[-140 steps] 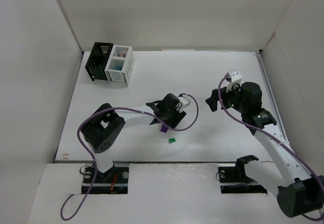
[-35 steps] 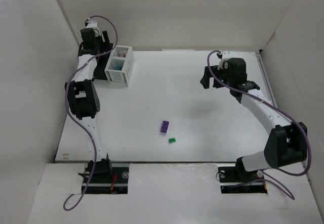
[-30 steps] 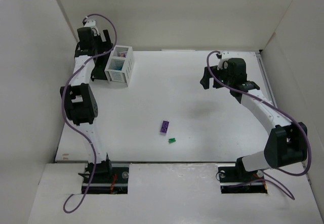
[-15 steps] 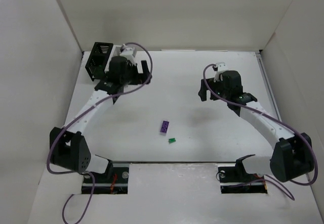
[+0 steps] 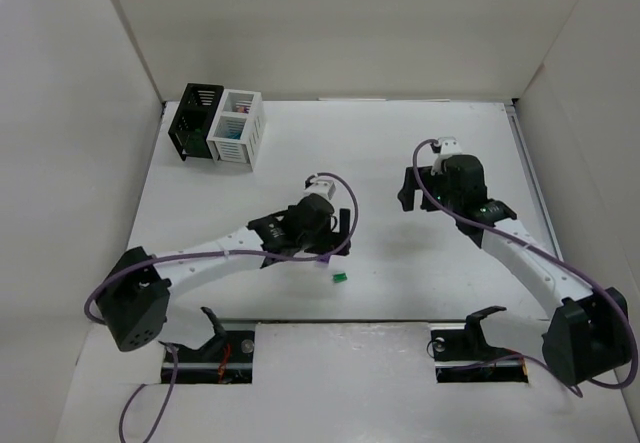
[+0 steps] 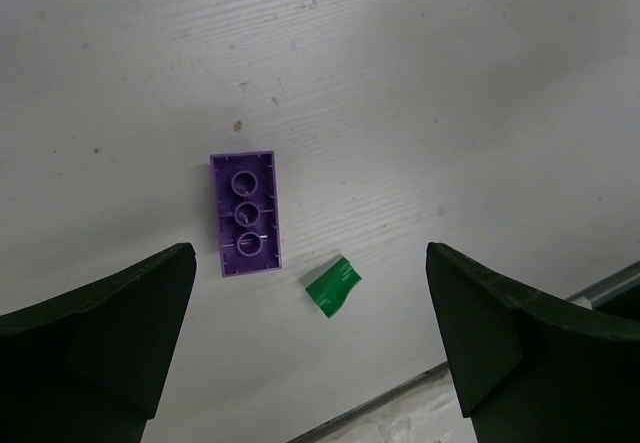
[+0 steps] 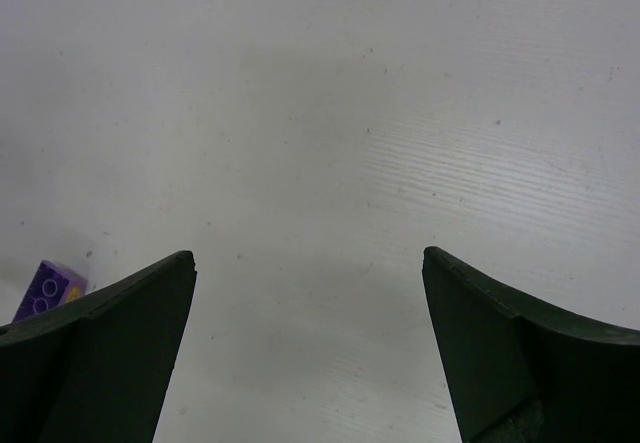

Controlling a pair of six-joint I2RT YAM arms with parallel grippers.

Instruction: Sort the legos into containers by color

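Observation:
Two legos lie on the white table: a purple brick (image 6: 245,213), hollow underside up, and a small green wedge (image 6: 332,287) just right of and below it. My left gripper (image 6: 308,255) hangs open above both, fingers wide to either side, touching neither. From above, the left gripper (image 5: 322,238) hides the purple brick, while the green wedge (image 5: 339,277) shows beside it. My right gripper (image 7: 305,258) is open over bare table, with the purple brick (image 7: 45,288) at its lower left. The black container (image 5: 195,121) and white container (image 5: 238,128) stand side by side at the back left, with coloured legos inside the white one.
White walls enclose the table on the left, back and right. The table's front edge (image 6: 400,393) runs close below the green wedge. The right gripper (image 5: 412,191) sits right of centre, well apart from the left arm.
The left arm has swung from the containers at the back left down to the front middle, above the purple brick. The right arm has shifted slightly nearer. Both grippers stay open.

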